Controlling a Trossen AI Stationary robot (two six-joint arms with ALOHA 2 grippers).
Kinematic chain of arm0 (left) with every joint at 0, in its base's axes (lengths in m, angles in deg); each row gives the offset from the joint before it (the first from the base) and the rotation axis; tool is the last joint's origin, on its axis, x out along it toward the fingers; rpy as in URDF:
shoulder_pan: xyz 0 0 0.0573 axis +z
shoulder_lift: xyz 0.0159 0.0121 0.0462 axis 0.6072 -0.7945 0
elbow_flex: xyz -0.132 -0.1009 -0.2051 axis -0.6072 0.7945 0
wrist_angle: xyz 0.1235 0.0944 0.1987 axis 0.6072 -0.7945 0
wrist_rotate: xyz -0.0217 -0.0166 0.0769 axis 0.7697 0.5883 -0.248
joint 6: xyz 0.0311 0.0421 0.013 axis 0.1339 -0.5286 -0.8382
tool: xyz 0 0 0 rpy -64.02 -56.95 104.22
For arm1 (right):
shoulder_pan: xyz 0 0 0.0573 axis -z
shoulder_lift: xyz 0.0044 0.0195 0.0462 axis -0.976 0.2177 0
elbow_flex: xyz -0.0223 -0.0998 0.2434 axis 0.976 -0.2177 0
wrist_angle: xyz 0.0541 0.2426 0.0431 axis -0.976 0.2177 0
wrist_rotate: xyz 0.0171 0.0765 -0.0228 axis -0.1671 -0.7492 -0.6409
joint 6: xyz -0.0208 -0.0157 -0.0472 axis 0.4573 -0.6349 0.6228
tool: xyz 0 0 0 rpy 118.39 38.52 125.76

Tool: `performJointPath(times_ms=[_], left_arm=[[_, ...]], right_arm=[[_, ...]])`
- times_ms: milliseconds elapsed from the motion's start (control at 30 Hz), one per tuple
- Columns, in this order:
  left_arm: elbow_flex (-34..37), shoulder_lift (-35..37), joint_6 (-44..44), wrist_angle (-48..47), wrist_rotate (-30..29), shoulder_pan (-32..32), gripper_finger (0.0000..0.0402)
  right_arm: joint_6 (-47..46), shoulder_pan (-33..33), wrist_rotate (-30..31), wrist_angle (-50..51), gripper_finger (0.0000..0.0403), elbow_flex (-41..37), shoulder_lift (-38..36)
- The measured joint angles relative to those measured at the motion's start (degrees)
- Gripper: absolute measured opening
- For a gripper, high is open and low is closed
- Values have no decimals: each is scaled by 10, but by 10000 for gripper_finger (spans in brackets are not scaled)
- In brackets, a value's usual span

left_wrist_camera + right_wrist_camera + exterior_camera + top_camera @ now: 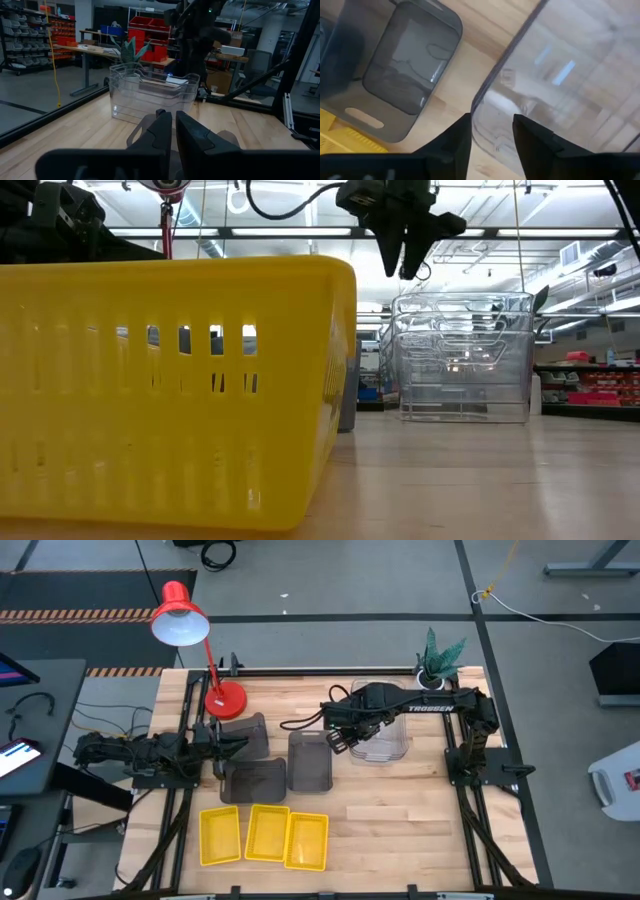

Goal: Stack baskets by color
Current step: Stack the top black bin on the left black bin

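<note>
Several clear baskets [382, 735] sit nested in one stack [462, 360] at the far right of the middle. My right gripper [408, 265] hangs open above the stack's left rim [492, 90], pointing down and clear of it. Three grey baskets [310, 760], [255, 780], [245, 733] lie apart on the table left of the stack. Three yellow baskets [220, 835], [267, 833], [307, 841] lie side by side near the front edge. My left gripper [173, 132] waits shut and level at the left [222, 745], beside a grey basket.
A red lamp's base [225, 700] stands at the far edge, behind the grey baskets. A white plant pot [435, 675] stands at the far right corner. There is bare wood [420, 825] right of the yellow baskets.
</note>
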Motion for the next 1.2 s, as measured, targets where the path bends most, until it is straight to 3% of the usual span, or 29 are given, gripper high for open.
performJointPath(times_ms=[133, 300, 467, 933, 1200], left_arm=[[0, 0, 0, 0, 0, 0, 35], [0, 0, 0, 0, 0, 0, 38], [0, 0, 0, 0, 0, 0, 34], [0, 0, 0, 0, 0, 0, 38], [0, 0, 0, 0, 0, 0, 33]], right_arm=[[52, -5, 20, -4, 164, 0, 0], [119, -19, 104, -26, 165, 0, 0], [178, -33, 141, -79, 166, 0, 0], [202, -36, 164, -99, 200, 0, 0], [264, -59, 193, -119, 192, 0, -12]])
